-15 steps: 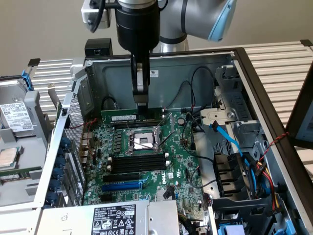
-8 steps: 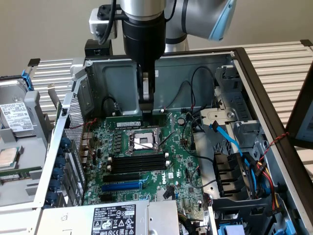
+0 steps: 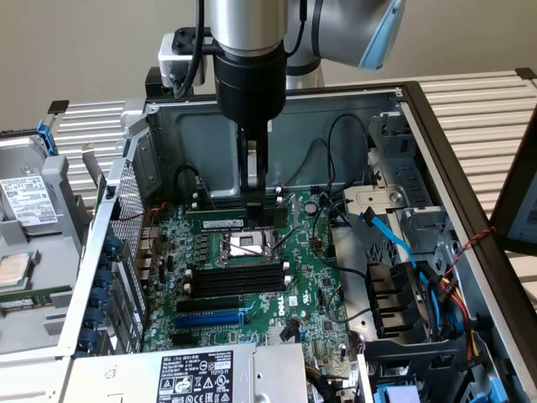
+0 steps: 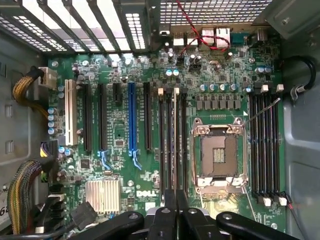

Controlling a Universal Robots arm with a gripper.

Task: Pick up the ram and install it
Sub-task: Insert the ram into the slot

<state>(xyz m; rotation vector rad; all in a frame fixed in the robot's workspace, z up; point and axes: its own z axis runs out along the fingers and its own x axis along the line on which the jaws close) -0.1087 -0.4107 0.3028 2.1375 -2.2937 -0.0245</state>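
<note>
My gripper reaches down into the open computer case and is shut on the ram, a thin dark-green stick held near one end, its length running toward the exterior view's left. In the wrist view the ram shows edge-on as a thin pale line running out from the fingers. It lines up with the black memory slots between the CPU socket and the expansion slots. How far it hangs above the motherboard I cannot tell.
A second bank of empty black slots lies on the socket's other side. The blue slot and the power supply are toward the front. Cables and a drive cage crowd the exterior view's right. A hard drive lies outside at the left.
</note>
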